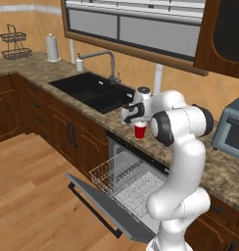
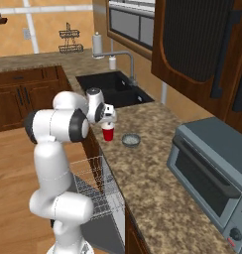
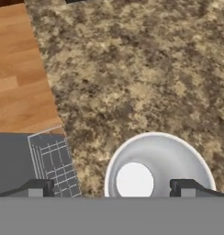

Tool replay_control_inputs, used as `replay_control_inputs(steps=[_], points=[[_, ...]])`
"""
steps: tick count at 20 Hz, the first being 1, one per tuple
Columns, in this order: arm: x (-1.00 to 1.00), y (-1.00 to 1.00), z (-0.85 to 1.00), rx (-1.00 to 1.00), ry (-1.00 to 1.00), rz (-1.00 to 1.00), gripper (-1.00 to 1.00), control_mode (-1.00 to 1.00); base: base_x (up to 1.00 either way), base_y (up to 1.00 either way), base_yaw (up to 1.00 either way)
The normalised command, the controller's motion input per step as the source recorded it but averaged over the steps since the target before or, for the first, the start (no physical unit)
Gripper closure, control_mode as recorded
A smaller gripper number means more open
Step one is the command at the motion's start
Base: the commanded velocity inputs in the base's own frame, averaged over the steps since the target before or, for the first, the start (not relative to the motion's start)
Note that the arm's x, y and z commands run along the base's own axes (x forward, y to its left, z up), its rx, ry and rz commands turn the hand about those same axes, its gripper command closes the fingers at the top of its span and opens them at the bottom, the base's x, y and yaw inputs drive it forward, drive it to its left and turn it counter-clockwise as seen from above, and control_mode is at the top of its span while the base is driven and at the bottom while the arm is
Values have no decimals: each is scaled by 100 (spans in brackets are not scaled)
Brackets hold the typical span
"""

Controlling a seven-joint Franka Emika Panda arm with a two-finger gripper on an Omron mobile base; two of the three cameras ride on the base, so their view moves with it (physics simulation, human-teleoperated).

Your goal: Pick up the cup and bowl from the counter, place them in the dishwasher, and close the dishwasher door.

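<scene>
The hand (image 3: 111,187) hangs directly over the cup (image 2: 108,133), fingers spread wide and gripping nothing. Looking down along the hand, the cup's white inside sits between the two dark fingertips (image 3: 38,188), a little toward the right one. The red cup stands upright on the worktop (image 2: 157,183), close to its front edge, right under the wrist. From the left side it shows again (image 1: 140,131), in full view just beside the arm's elbow.

Just beside the cup, further along the worktop toward the toaster oven (image 2: 212,171), lies the small grey bowl (image 2: 131,140), apart from the cup and right way up as far as I can make out.

Below the worktop the dishwasher (image 1: 136,171) stands open. The dishwasher door (image 1: 99,206) is dropped down nearly flat, and the white wire rack (image 1: 119,179) is pulled out over it.

Further along to the left are the black sink (image 1: 94,90) and its tap (image 1: 109,61).
</scene>
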Motion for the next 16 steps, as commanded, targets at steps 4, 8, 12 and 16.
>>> replay_control_inputs(steps=[4, 8, 12, 16], points=[[26, -4, -14, 0, 8, 0, -100, -100, 0, 0, 0], [9, -5, -15, 0, 10, 0, -100, -100, 0, 0, 0], [5, 0, -24, -2, 9, 0, -100, -100, 0, 0, 0], [5, 0, -21, 0, 5, 0, -100, -100, 0, 0, 0]])
